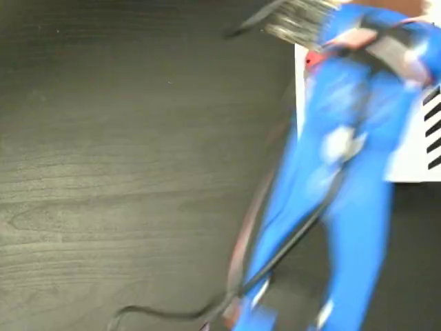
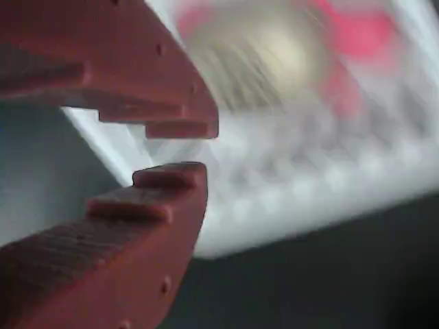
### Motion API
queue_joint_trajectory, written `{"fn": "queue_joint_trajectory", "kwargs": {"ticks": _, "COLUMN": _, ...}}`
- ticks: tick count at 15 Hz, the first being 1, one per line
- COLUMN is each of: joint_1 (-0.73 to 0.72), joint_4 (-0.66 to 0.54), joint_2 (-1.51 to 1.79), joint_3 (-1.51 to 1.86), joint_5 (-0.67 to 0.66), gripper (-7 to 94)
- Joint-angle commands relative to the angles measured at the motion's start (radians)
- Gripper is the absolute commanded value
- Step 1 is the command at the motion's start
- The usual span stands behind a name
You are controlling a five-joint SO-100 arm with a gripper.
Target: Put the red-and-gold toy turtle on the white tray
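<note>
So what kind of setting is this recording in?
Probably a desk or bench set up for robot trials: a dark wood-grain table, a blue arm with trailing cables, and a white tray holding a toy.

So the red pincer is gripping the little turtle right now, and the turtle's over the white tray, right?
Not quite. The pincer holds nothing: in the wrist view its red fingers are nearly closed with only a bare gap between them. The turtle, blurred there, lies beyond them on the white tray. So it is at the tray as you say, just not gripped.
</note>
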Motion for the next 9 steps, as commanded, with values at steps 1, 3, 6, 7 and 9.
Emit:
{"fn": "queue_joint_trajectory", "kwargs": {"ticks": 1, "joint_1": -0.152, "joint_4": -0.192, "joint_2": 0.342, "joint_3": 0.232, "joint_5": 0.052, "gripper": 0}}
{"fn": "queue_joint_trajectory", "kwargs": {"ticks": 3, "joint_1": -0.273, "joint_4": -0.287, "joint_2": 0.551, "joint_3": 0.471, "joint_5": 0.058, "gripper": 0}}
{"fn": "queue_joint_trajectory", "kwargs": {"ticks": 6, "joint_1": -0.382, "joint_4": -0.456, "joint_2": 0.879, "joint_3": 0.902, "joint_5": 0.017, "gripper": 0}}
{"fn": "queue_joint_trajectory", "kwargs": {"ticks": 7, "joint_1": -0.405, "joint_4": -0.494, "joint_2": 0.974, "joint_3": 1.035, "joint_5": -0.005, "gripper": 0}}
{"fn": "queue_joint_trajectory", "kwargs": {"ticks": 9, "joint_1": -0.446, "joint_4": -0.511, "joint_2": 1.149, "joint_3": 1.246, "joint_5": -0.032, "gripper": 0}}
